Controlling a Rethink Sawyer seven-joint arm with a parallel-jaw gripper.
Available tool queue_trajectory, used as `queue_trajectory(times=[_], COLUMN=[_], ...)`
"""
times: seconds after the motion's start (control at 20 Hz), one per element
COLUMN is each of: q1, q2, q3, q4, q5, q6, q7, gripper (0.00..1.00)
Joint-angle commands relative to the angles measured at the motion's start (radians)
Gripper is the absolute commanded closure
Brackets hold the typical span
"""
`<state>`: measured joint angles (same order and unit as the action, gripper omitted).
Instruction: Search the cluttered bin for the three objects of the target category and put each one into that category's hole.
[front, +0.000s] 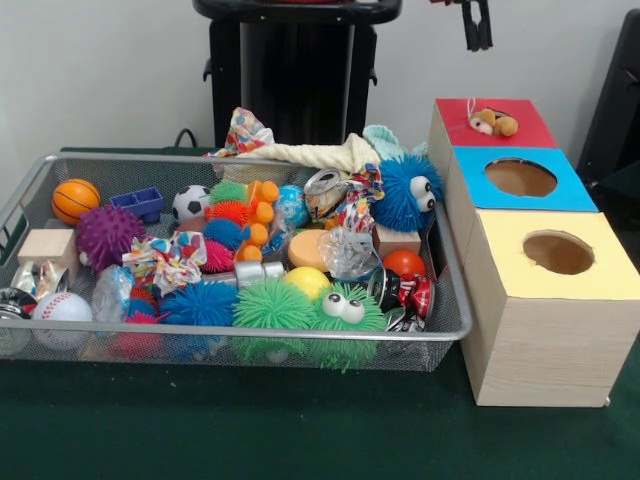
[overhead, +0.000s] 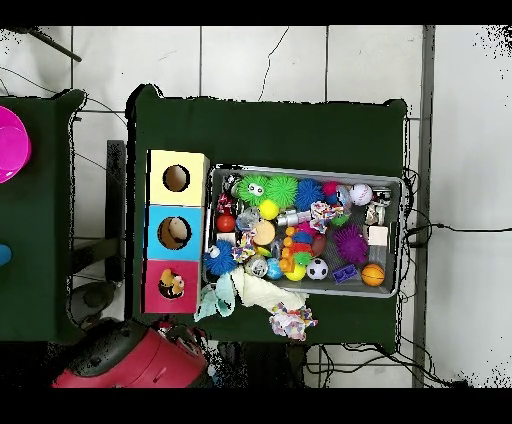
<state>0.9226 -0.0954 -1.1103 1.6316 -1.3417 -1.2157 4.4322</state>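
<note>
- Plush toy (front: 493, 122) sits on the red box (front: 520, 122) by its hole, looks half in — target category seems soft/stuffed, that's a guess; other candidates prob. buried in the bin (front: 455, 300).
- Gripper (front: 476, 28) hangs at top edge above the red box, well clear of the bin; it's clenched, nothing visibly held.
- Risk: plush perched on the rim could snag instead of dropping, soft body bunches up.
- Risk: bin packed tight, items touching & stacked; a pick may drag a neighbour or grab two.
- Rope toy (front: 315, 155) & patterned cloth (front: 240, 132) hang over the far rim, could tangle fingers.
- Spiky rubber balls, e.g. green googly-eyed one (front: 345, 310) & blue one (front: 408, 192): squishy, hairy, hard to pinch cleanly.
- Smooth hard rounds — basketball (front: 75, 200), baseball (front: 62, 308) — may roll.
- Blue box (front: 470, 165) & yellow box (front: 600, 265): wood sides, round holes.
</note>
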Motion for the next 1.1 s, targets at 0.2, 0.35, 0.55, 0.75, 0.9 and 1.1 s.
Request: queue_trajectory(times=[0.2, 0.35, 0.55, 0.75, 0.9, 1.1], q1=[-0.035, -0.035, -0.028, -0.025, -0.025, -0.030], q2=[-0.033, -0.042, -0.034, -0.039, -0.036, -0.020], q3=[0.102, 0.130, 0.140, 0.171, 0.203, 0.248], q4=[-0.090, -0.094, -0.104, -0.104, -0.110, -0.127], q5=[0.081, 0.074, 0.069, 0.061, 0.055, 0.046], q6=[0.055, 0.098, 0.136, 0.192, 0.255, 0.356], q7=[0.338, 0.334, 0.327, 0.323, 0.320, 0.315], gripper=[1.00, 1.00, 1.00, 1.00, 1.00, 1.00])
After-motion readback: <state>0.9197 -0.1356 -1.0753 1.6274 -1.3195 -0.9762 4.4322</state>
